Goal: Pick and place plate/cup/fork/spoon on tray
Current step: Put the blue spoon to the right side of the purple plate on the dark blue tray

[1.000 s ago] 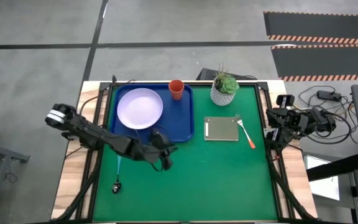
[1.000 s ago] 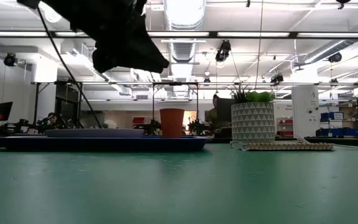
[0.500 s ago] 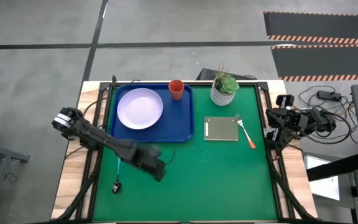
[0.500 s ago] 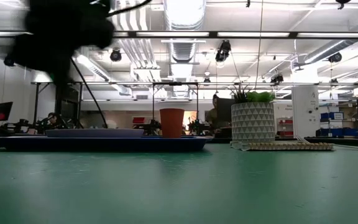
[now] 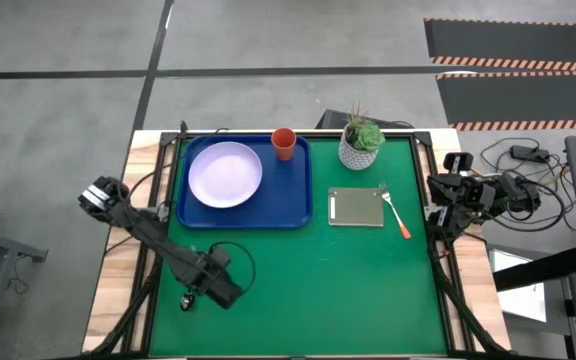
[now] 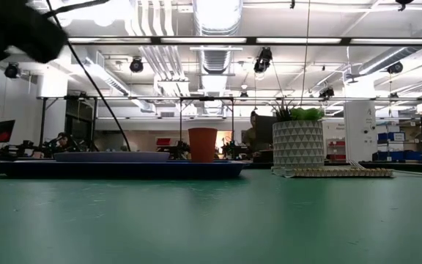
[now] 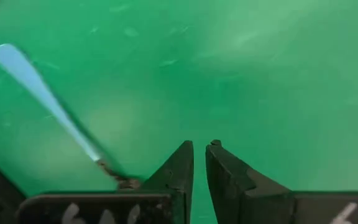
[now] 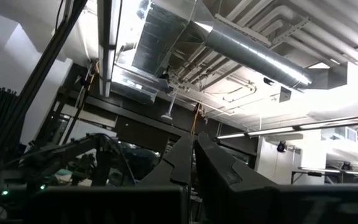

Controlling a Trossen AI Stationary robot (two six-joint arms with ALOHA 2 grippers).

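Spoon pickup looks like the step in hand. From above, one blue tray sits at the far left of the green table, already carrying one pale plate and one orange-red cup at its far right corner. The left gripper hangs low over the near left part of the table, just beside the spoon, which lies well short of the tray with its dark bowl toward the near edge. One fork with an orange handle lies on the table to the right of a grey-green pad, its tines touching the pad's corner; a potted plant stands behind. The right gripper waits at the right edge. At table height, the tray, cup and plant pot stand in a row, and a dark blur of the left arm shows at the upper left. The left wrist view shows the jaws nearly closed with only a narrow gap and nothing between them, the spoon's light blue handle off to one side. The right wrist view looks up at the ceiling, its jaws pressed together and empty. Two items are placed, two are left; I judge the next move needs the left jaws spread and centred over the thin handle.
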